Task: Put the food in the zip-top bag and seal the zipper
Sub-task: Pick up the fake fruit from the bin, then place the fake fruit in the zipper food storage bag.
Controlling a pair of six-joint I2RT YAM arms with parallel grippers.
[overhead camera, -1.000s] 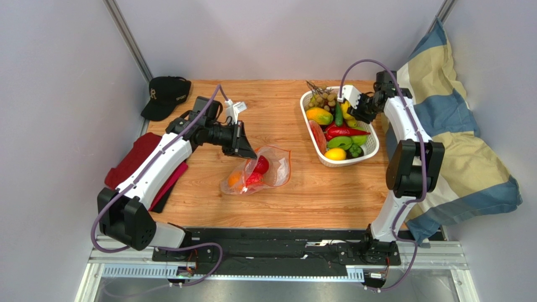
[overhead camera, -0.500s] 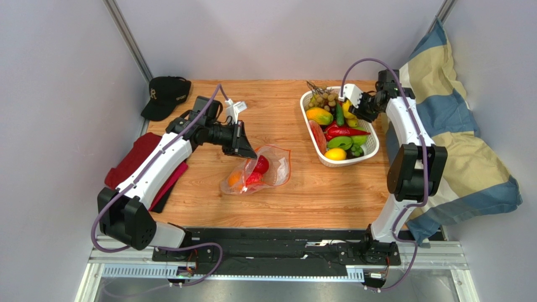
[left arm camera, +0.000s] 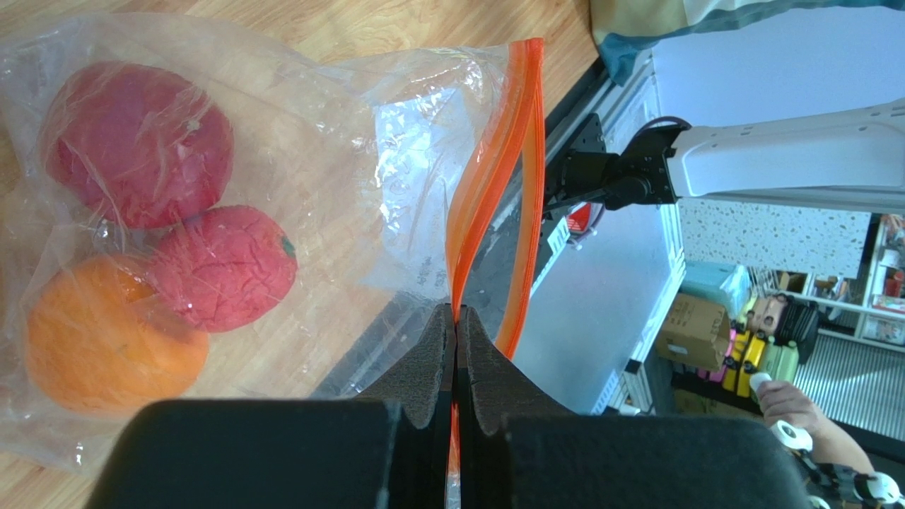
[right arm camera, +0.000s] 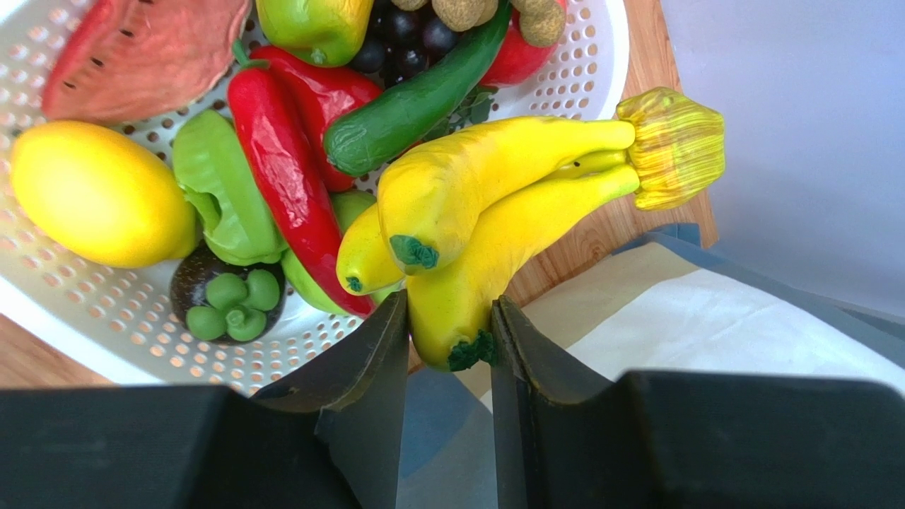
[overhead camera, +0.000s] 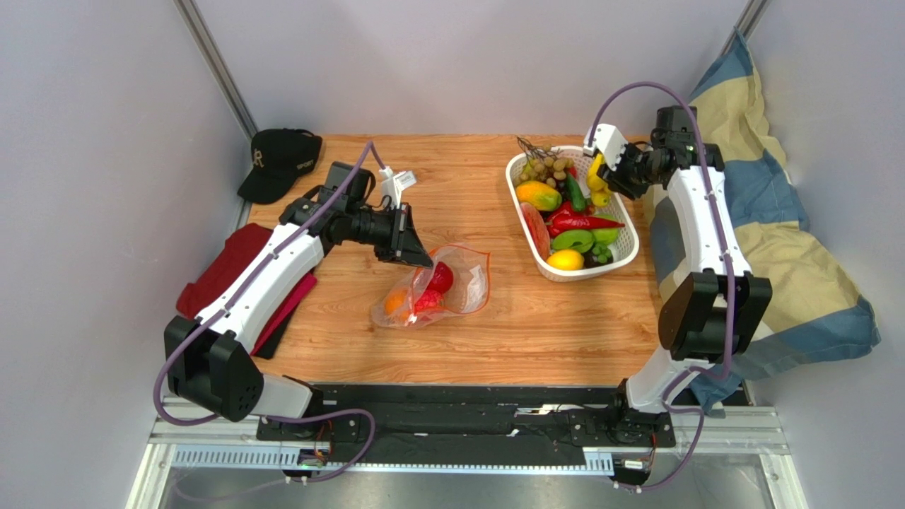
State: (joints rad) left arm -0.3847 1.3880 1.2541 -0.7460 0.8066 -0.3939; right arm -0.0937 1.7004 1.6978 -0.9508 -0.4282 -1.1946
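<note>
The clear zip-top bag (overhead camera: 451,284) lies on the wooden table, mouth gaping. Inside it are two red fruits (left arm camera: 133,143) and an orange (left arm camera: 101,345). My left gripper (left arm camera: 457,318) is shut on one lip of the orange-red zipper (left arm camera: 499,180) and holds it up; the other lip curves away to the right. My right gripper (right arm camera: 448,318) is shut on the tip of a yellow banana bunch (right arm camera: 499,202), held above the far right rim of the white basket (overhead camera: 627,249). More food fills the basket: lemon, red pepper, cucumber, green pieces, grapes.
A black cap (overhead camera: 278,159) sits at the table's back left, and a red cloth (overhead camera: 228,276) lies under the left arm. A blue and cream blanket (overhead camera: 786,265) is heaped along the right edge.
My right gripper closed a little on the bananas and lifted them up and to the right, out of the basket. The left gripper and the bag have not moved.
</note>
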